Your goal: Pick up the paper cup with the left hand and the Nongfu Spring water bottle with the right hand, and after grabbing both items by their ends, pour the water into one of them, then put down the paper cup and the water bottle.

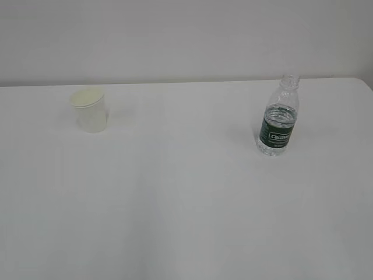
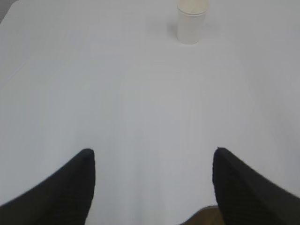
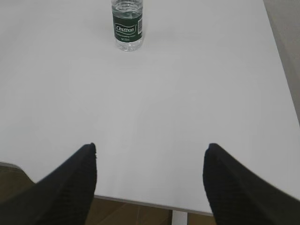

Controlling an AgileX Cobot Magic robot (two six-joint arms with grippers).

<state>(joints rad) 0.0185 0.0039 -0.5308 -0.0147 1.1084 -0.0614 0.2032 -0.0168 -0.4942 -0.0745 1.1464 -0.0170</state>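
Observation:
A small cream paper cup (image 1: 89,109) stands upright at the far left of the white table (image 1: 175,192). On the right stands the clear water bottle (image 1: 279,118), capless, with a dark green label and water in it. Neither arm shows in the exterior view. In the left wrist view the cup (image 2: 191,21) is far ahead, and my left gripper (image 2: 153,152) is open near the table's front edge with nothing between its fingers. The right wrist view shows the bottle (image 3: 127,25) far ahead and my right gripper (image 3: 151,146) open and empty above the front edge.
The table's front edge (image 3: 140,202) runs under the right fingers, with brown floor below it. The table's right edge (image 3: 281,70) shows in the right wrist view. A pale wall (image 1: 186,35) rises behind the table.

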